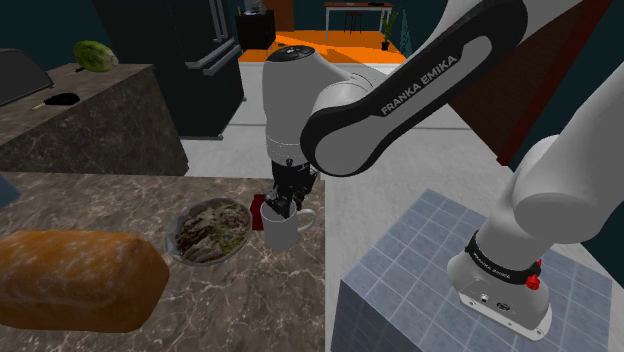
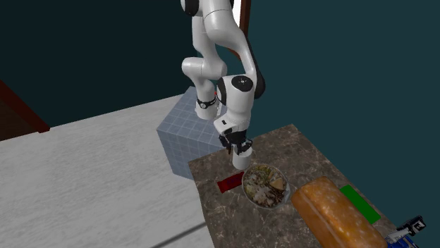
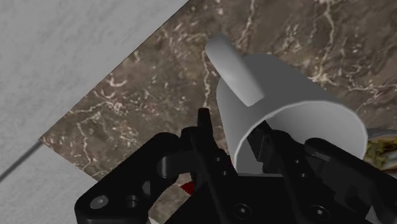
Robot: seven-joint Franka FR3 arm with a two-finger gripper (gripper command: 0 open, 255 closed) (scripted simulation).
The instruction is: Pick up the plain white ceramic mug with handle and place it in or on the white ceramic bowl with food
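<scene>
Gripper [image 1: 289, 203] closed on mug [image 1: 284, 234] rim, one finger inside, one outside. Mug over marble counter [image 1: 100, 195], just right of food bowl [image 1: 172, 236] in shoulder view, handle facing away from bowl.

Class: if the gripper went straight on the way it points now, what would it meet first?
The white mug: the gripper clasps its wall, so the inside finger would likely reach the mug's floor, with the marbled countertop beneath.

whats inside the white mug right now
One of the black jaws reaches inside the mug and the other is outside, pinching its wall between them. The inner wall that shows is bare white. The bottom is covered by the jaws, so any contents there cannot be seen.
</scene>
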